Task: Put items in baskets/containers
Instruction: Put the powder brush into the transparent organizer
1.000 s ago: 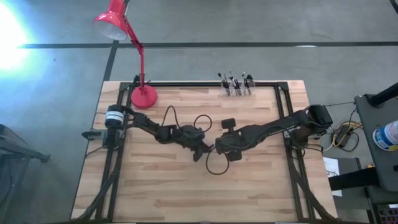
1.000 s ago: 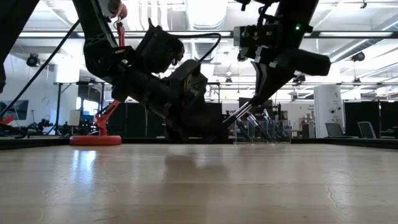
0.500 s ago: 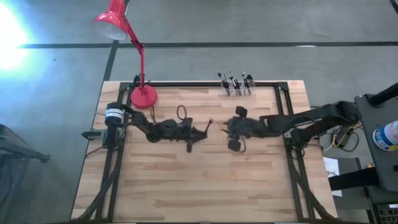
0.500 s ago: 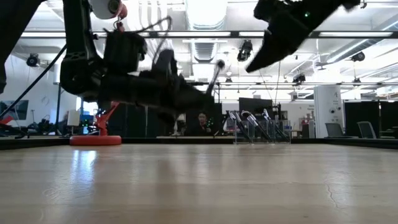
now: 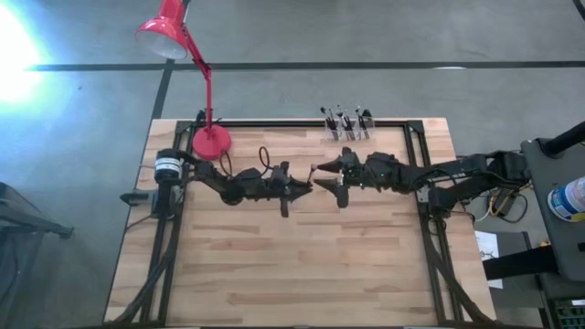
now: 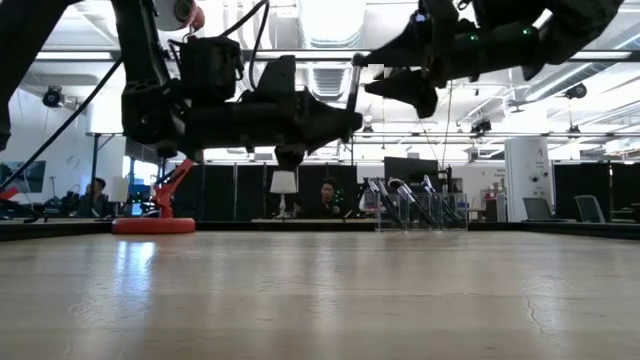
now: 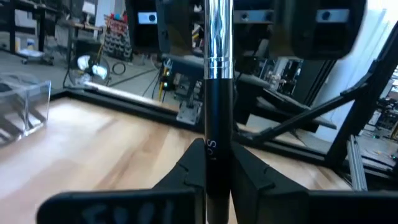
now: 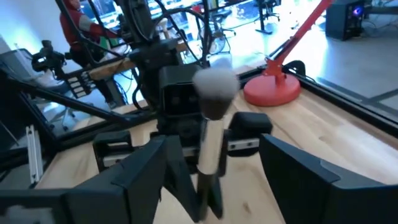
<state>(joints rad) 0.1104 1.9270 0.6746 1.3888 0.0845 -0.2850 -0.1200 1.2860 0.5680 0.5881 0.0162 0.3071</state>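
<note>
- Behind the wooden table (image 5: 302,265) stretched a workshop hall with ceiling lights; a red desk lamp (image 5: 211,140) stood at the table's far left corner.
- We saw several brushes already standing in the clear organiser (image 5: 346,129) at the far edge, so we judged the task well under way, with at least one brush left.
- Our left gripper (image 7: 210,168) was clamped on a makeup brush (image 7: 215,81), holding it upright above mid-table.
- Our right gripper (image 8: 214,174) faced it with fingers spread wide either side of the pale bristles, touching nothing.
- We judged a handover between arms was in hand.
</note>
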